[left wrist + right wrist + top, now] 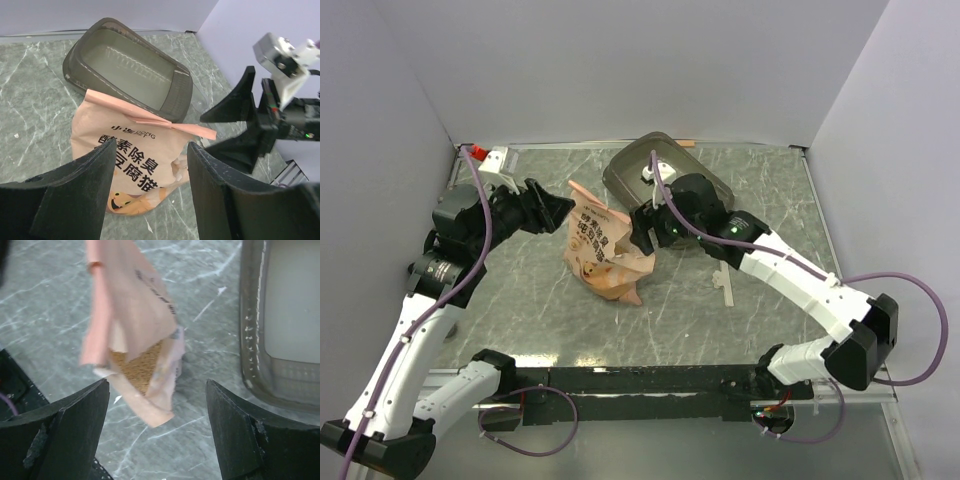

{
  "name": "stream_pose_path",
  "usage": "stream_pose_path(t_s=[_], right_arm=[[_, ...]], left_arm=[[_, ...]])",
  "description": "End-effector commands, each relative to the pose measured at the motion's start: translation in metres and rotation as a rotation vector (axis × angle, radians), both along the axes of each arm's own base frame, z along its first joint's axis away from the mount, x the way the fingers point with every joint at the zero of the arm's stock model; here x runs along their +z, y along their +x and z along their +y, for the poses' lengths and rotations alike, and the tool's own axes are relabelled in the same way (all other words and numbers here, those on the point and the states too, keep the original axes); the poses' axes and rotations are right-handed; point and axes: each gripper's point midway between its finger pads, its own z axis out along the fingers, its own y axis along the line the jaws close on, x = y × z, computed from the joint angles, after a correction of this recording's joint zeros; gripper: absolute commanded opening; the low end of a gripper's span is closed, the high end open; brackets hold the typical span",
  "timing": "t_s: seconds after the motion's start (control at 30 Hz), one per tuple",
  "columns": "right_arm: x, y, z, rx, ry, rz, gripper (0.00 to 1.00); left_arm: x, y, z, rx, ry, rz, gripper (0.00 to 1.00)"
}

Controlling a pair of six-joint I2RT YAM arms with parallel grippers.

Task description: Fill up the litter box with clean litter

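two spread hands flank the litter bag beside the box

from the top camera we see the litter box [628, 165], a grey-brown tray, at the far side of the green marbled surface [540, 310]. its right part is covered by the right arm [790, 270]. just in front of it, a little to the left, an orange-pink printed bag [602, 250] stands crumpled. the left hand [560, 212] reaches toward the bag's top from the left with its fingers apart. the right hand [642, 232] sits at the bag's right edge, also spread. from here we cannot tell whether either one touches the plastic. a white strip [725, 282] lies on the surface to the right of the bag.

from the left wrist camera we see the left hand's two black fingers [75, 190] filling the bottom of the view, wide apart and gripping nothing. the bag [125, 145] stands upright beyond the gap. its folded pink top flap crosses in front of the box's near rim [172, 112], and the box floor looks smooth and pale. the right hand's fingers [235, 105] show at the right, parted, near the end of the flap.

from the right wrist camera we see the right hand's fingers [60, 430] spread at the bottom, pinching nothing. the bag [135, 315], blurred, stands beyond and between them. one corner gapes, and the clean litter [139, 367] shows inside it as tan-brown granules. the box's rim [252, 340] runs down the right side, apart from the bag.
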Motion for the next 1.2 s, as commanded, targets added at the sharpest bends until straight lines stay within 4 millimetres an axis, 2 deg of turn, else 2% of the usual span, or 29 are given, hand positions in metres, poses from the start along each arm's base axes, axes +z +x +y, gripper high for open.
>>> stream_pose_path(t_s=[0.0,0.1,0.3,0.6,0.93,1.17], right_arm=[[-0.007,0.028,-0.009,-0.076,0.017,-0.015,0.83],[-0.018,0.034,-0.004,-0.044,0.053,0.021,0.83],[-0.040,0.027,0.014,0.048,0.111,0.104,0.82],[-0.065,0.023,0.028,0.092,0.145,0.201,0.82],[-0.089,0.023,0.026,0.061,0.141,0.290,0.82],[-0.092,0.016,0.025,0.076,0.161,0.332,0.80]], left_arm=[[0.022,-0.007,0.000,-0.019,-0.008,-0.062,0.64],[0.021,-0.007,0.000,-0.017,0.000,-0.058,0.63],[0.018,-0.007,0.001,-0.015,0.011,-0.061,0.64],[0.012,-0.003,-0.002,-0.029,0.013,-0.051,0.64],[0.007,-0.002,-0.002,-0.034,0.028,-0.042,0.65],[0.008,-0.002,-0.004,-0.041,0.025,-0.042,0.65]])
